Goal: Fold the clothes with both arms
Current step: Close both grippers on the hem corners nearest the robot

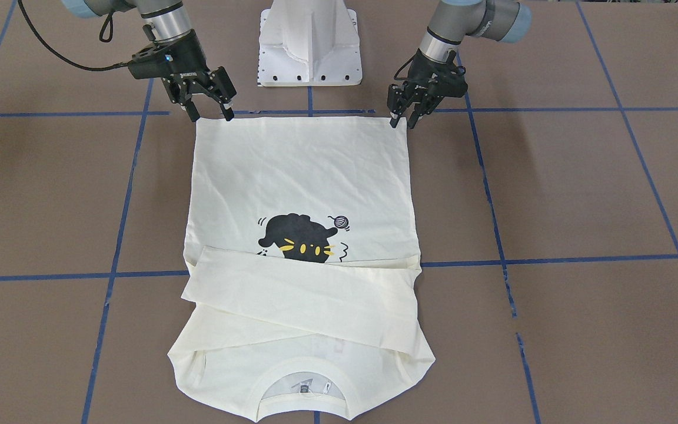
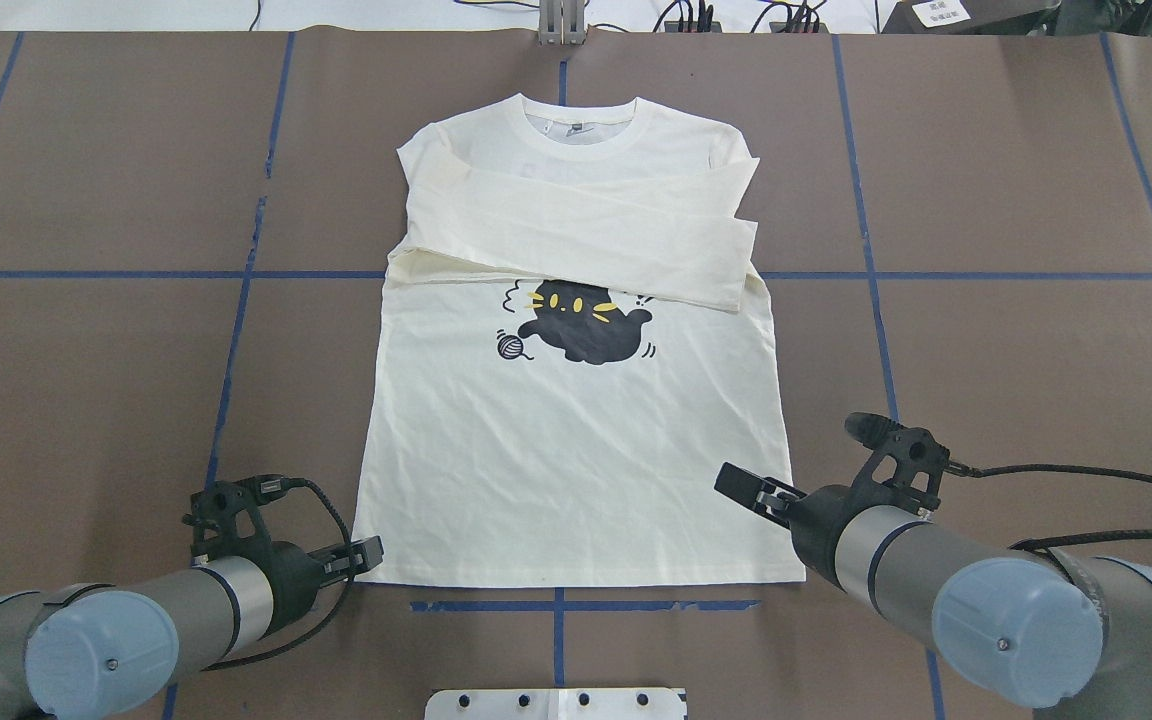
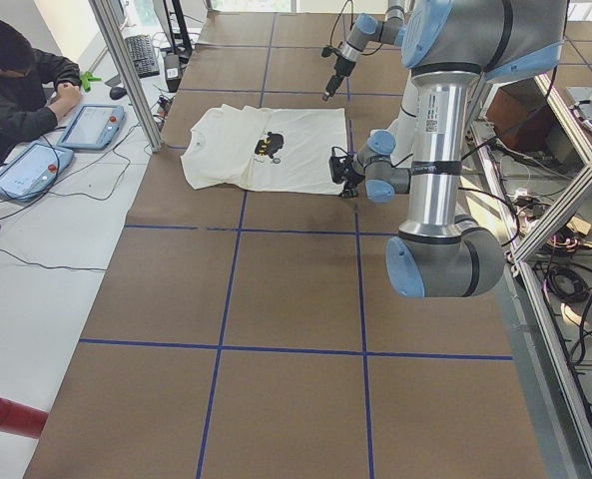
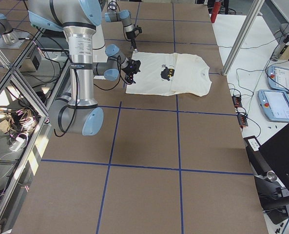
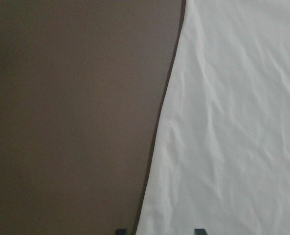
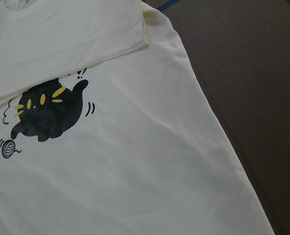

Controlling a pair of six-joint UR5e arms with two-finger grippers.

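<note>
On the brown table [image 2: 86, 380], crossed by blue tape lines [image 2: 136, 273], the left gripper [image 1: 404, 121] sat low at the near left corner of the shirt [image 2: 576, 450]. Its jaws were parted a modest way and held nothing. In the left wrist view the two fingertips [image 5: 198, 231] stood on either side of the shirt's side edge, one over bare table and one over cloth. Whether they touched the cloth could not be told. The cream shirt lay flat in the middle of the table with its printed side up, its hem toward the robot and its collar [image 2: 581, 120] at the far side. Both sleeves [image 2: 616, 225] were folded across the chest, one over the other, and the lower one covered the top of the black cat print [image 2: 586, 325]. A small ball of yarn was printed just beside the cat. The body of the shirt was lightly creased. The white base [image 1: 309, 47] stood at the robot's edge of the table, between the two arms and just clear of the hem. On the right, the right gripper [image 1: 210, 116] was at the shirt's near right corner, its jaws spread wide and empty. The right wrist view looked down on the cat and the shirt's right edge from higher up, with no fingers in sight.
</note>
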